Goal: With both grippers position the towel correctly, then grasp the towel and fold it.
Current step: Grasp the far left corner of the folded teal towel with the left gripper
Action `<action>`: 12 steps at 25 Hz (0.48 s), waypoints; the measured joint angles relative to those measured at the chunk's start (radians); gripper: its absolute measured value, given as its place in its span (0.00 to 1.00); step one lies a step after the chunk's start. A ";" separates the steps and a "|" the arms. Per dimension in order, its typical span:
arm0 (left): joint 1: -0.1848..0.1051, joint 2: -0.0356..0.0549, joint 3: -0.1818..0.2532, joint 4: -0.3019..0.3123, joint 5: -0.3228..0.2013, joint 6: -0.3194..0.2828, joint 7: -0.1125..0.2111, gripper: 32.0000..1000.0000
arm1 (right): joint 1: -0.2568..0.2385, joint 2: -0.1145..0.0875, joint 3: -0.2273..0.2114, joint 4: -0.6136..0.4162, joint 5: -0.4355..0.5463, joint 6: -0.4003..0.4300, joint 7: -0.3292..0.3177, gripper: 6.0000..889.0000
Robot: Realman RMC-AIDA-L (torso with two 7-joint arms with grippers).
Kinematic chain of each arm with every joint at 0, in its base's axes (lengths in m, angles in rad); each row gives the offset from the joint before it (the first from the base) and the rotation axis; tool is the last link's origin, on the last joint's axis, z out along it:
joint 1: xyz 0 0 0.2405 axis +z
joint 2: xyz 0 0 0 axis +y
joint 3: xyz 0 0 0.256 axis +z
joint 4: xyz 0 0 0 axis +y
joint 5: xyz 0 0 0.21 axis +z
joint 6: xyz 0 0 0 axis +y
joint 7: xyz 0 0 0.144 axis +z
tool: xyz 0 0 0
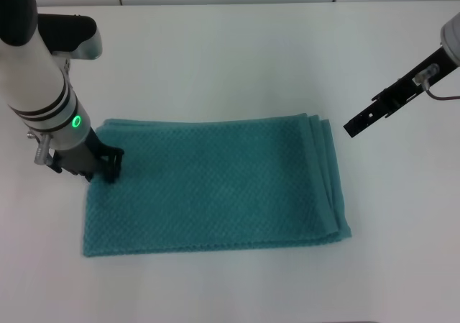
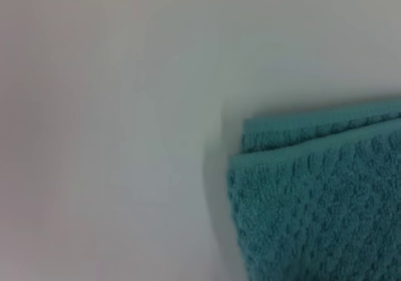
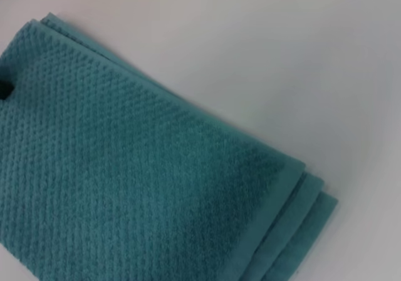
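Teal waffle-weave towel (image 1: 215, 186) lies flat, layered, centre frame on white table (image 1: 237, 57). My left gripper (image 1: 108, 163) planted on its left edge; grip unclear. Right gripper (image 1: 366, 119) hovers upper right, clear of cloth; finger state unclear. Soft, limp, I judge: pinch stacked right-edge corners.

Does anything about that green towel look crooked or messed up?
Only slightly: the towel lies flat, already folded, but its layers are not flush at the right end, where several edges fan out in steps. The left end effector is at its left edge; the right end effector hangs clear.
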 joint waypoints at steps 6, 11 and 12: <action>-0.006 0.0002 0.000 -0.003 0.000 -0.003 0.002 0.17 | 0.000 0.000 0.000 0.000 0.000 0.000 0.000 0.96; -0.007 0.0002 0.000 -0.003 0.000 -0.002 0.004 0.06 | 0.000 0.000 0.000 0.000 0.000 0.000 0.000 0.96; -0.008 0.0002 0.000 -0.003 0.000 -0.002 0.004 0.06 | 0.000 0.000 0.000 0.000 0.000 0.000 0.000 0.96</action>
